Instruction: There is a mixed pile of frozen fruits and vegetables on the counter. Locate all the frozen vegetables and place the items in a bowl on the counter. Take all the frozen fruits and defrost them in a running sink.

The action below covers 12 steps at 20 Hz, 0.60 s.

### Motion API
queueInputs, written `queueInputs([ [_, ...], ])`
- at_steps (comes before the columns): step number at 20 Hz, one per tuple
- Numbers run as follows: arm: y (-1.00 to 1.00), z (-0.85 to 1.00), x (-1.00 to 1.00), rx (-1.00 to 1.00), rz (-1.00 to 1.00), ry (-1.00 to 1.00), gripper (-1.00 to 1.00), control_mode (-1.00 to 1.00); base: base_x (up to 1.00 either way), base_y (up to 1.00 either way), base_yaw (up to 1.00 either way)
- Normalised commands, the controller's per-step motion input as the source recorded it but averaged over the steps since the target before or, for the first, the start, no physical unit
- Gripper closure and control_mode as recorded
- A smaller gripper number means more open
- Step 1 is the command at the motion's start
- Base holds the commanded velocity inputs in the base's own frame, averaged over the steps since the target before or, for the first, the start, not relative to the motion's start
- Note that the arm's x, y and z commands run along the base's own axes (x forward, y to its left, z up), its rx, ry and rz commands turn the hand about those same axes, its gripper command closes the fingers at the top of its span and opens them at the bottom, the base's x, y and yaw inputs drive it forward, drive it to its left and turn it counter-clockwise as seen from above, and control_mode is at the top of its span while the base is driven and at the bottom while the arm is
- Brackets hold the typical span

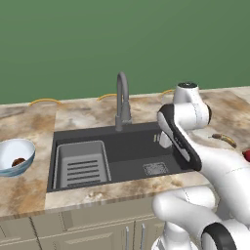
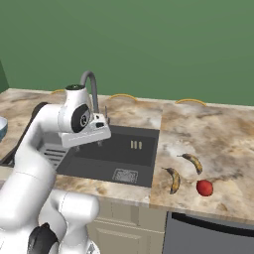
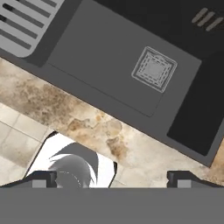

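Observation:
My gripper hangs open and empty above the front part of the dark-grey sink, pointing down at the square drain and the counter's front strip. In the right base view the gripper hangs beside the faucet. Two yellow-brown bananas and the red piece lie together on the counter right of the sink, well clear of the hand. The pale-blue bowl stands left of the sink with the brown lump inside.
A grey slotted rack fills the sink's left half. The tall arched faucet rises behind the basin. Tan cabinet fronts run below the counter edge. A green wall backs the counter.

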Motion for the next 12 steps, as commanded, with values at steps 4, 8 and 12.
queueInputs([
  [4,-0.96,0.08,0.10,-0.04,-0.16,0.15,-1.00,-1.00,0.00,0.00,0.00],
  [8,-0.96,-0.05,0.05,0.00,-0.18,0.07,-1.00,-1.00,0.00,0.00,0.00],
  [12,-0.85,-0.28,0.17,-0.01,-0.20,0.08,-1.00,-1.00,0.00,0.00,0.00],
])
